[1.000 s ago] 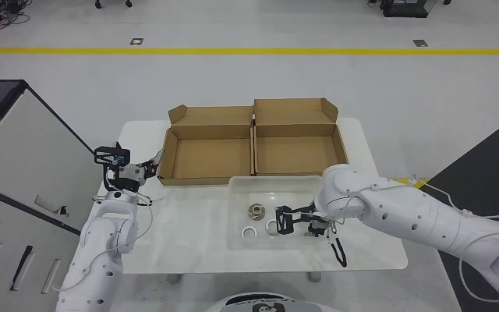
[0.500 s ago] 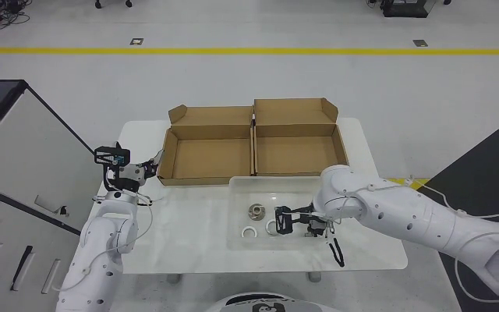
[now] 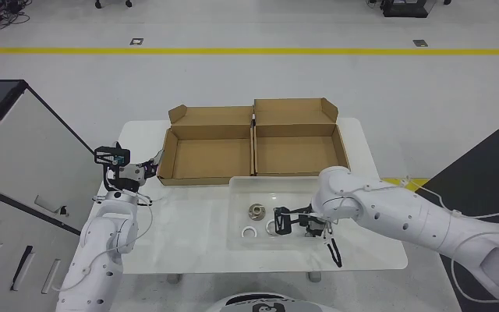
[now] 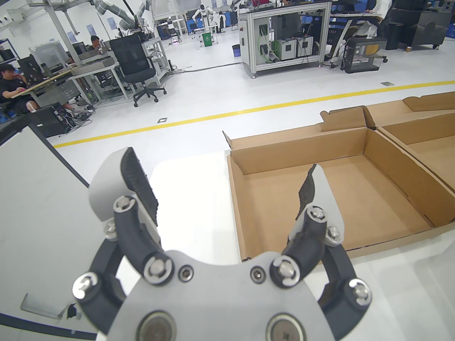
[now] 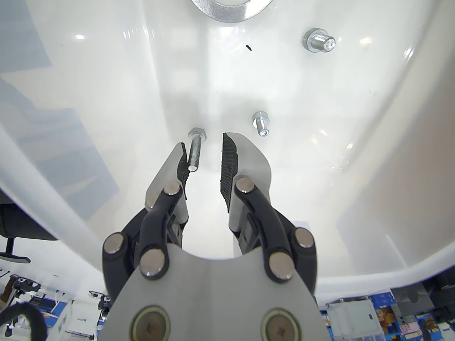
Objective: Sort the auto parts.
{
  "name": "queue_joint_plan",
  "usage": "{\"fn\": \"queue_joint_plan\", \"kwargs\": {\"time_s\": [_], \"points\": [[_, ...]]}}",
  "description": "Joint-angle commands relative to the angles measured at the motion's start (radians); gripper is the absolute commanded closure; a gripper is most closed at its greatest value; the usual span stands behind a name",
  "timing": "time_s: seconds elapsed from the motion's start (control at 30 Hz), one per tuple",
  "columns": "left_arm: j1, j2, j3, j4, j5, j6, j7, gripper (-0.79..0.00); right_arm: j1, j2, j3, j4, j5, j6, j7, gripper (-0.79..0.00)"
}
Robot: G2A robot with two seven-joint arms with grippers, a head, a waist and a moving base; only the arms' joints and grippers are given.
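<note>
Since a second ago the right gripper (image 5: 205, 143) has moved slightly lower in the glossy white plastic tray (image 5: 89, 108); its jaws, narrowly spread, straddle the long threaded steel bolt (image 5: 194, 150) lying on the tray floor; a short steel bolt (image 5: 261, 124) lies near; a flanged bolt (image 5: 318, 41) and flat metal ring (image 5: 227, 14) sit farther off; the left gripper (image 4: 220, 161), jaws wide apart, hangs beside two open brown cardboard boxes (image 3: 210, 156) on the white desk (image 3: 187, 226).

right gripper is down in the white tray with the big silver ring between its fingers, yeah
Not quite. The right gripper is down in the white tray, but what lies between its open fingers is the long bolt, not the big silver ring. The ring lies farther off in the tray, untouched. The right wrist view shows this.
</note>
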Motion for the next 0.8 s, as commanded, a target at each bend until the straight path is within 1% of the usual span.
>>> {"fn": "queue_joint_plan", "kwargs": {"time_s": [0.0,0.03,0.1,0.13,0.17,0.5,0.63,0.77], "points": [[0.000,0.000,0.000,0.000,0.000,0.000,0.000,-0.785,-0.001,-0.002,0.000,0.002,-0.001,0.001,0.001,-0.191],[0.000,0.000,0.000,0.000,0.000,0.000,0.000,-0.785,-0.002,-0.003,0.000,0.003,-0.001,0.000,0.000,-0.185],[0.000,0.000,0.000,0.000,0.000,0.000,0.000,-0.785,-0.003,-0.005,0.000,0.004,-0.002,0.001,0.001,-0.117],[0.000,0.000,0.000,0.000,0.000,0.000,0.000,-0.785,-0.005,-0.006,0.000,0.005,-0.001,0.002,0.002,-0.043],[0.000,0.000,0.000,0.000,0.000,0.000,0.000,-0.785,-0.005,-0.007,0.000,0.005,-0.001,0.002,0.002,0.000],[0.000,0.000,0.000,0.000,0.000,0.000,0.000,-0.785,-0.001,-0.010,0.000,0.004,0.016,0.007,0.007,0.000],[0.000,0.000,0.000,0.000,0.000,0.000,0.000,-0.785,0.026,-0.004,0.000,-0.010,0.045,-0.001,-0.002,0.000],[0.000,0.000,0.000,0.000,0.000,0.000,0.000,-0.785,0.067,0.011,0.000,-0.034,0.081,-0.009,-0.009,0.000]]}}
